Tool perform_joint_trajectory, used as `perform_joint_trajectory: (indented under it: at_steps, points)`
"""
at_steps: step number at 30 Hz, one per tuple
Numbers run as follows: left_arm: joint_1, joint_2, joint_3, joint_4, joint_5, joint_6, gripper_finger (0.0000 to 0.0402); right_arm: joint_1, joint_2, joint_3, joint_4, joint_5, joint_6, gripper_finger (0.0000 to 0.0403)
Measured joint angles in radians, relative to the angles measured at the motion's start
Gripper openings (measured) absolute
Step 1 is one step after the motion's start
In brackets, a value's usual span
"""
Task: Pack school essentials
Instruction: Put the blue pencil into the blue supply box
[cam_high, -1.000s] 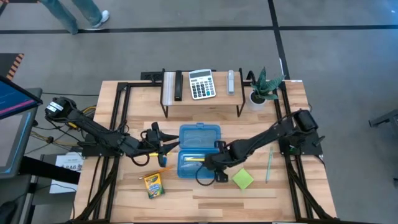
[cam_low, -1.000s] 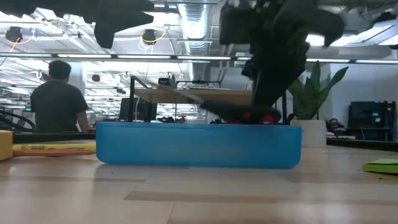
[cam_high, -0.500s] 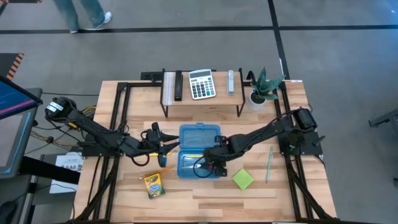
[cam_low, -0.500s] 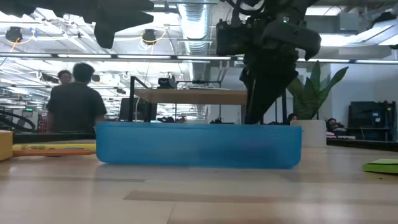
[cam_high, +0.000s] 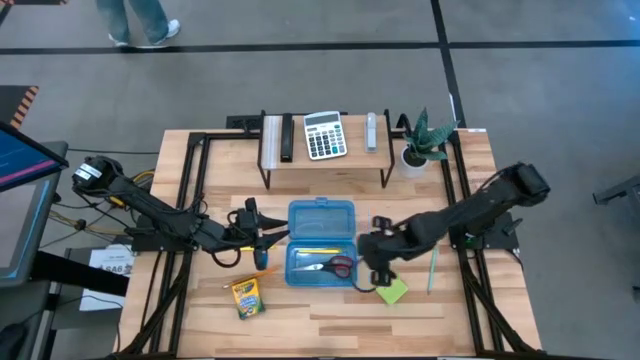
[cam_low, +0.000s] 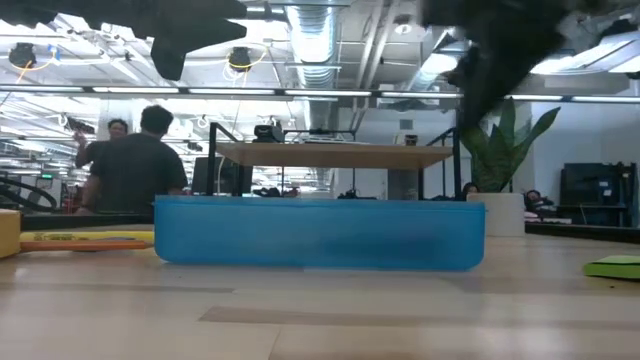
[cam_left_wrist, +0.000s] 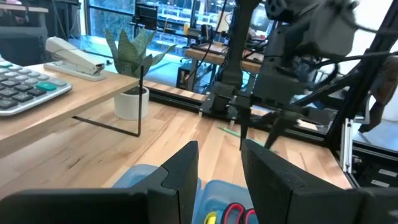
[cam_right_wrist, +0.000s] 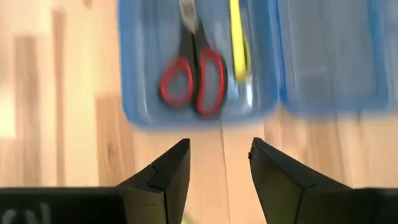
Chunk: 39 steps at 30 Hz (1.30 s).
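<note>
Red-handled scissors (cam_high: 334, 266) and a yellow pencil (cam_high: 318, 251) are lying in the open blue plastic box (cam_high: 321, 216). Crayon box (cam_high: 245, 296), green sticky pad (cam_high: 392, 291) and green pen (cam_high: 433, 264) are waiting outside. Right gripper (cam_high: 377, 272) is hanging spread and empty; left gripper (cam_high: 262, 238) is part open and empty.

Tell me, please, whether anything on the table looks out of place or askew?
Nothing stands out. The red-handled scissors and a yellow pencil lie flat inside the open blue case; the crayon box and sticky-note pad rest on the table.
</note>
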<state>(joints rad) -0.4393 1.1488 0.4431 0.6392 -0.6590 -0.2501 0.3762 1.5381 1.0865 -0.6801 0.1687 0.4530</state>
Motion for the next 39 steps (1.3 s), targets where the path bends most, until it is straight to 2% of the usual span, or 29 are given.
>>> perform_joint_trajectory:
  at_steps: [5,11,16,22,29,39]
  points:
    - [0.0,0.0,0.0,0.006,0.0,-0.001,0.0112,0.05,-0.149,-0.183,-0.063,-0.016,0.208,0.0167]
    - [0.0,0.0,0.0,0.03,-0.001,0.001,0.0112,0.133,-0.284,-0.233,-0.358,-0.039,0.553,0.0162]
    - [0.0,0.0,0.0,0.032,-0.002,0.022,0.0112,0.224,-0.319,-0.268,-0.419,-0.044,0.754,0.0167]
    - [0.0,0.0,0.0,0.033,0.0,0.028,0.0112,0.306,-0.315,-0.355,-0.39,-0.084,0.936,0.0184]
    - [0.003,0.0,0.0,0.038,0.005,0.028,0.0112,0.414,-0.335,-0.496,-0.205,-0.118,1.103,0.0203]
    - [0.003,0.0,0.0,0.064,0.007,0.028,0.0112,0.442,-0.325,-0.598,-0.085,-0.117,1.214,0.0204]
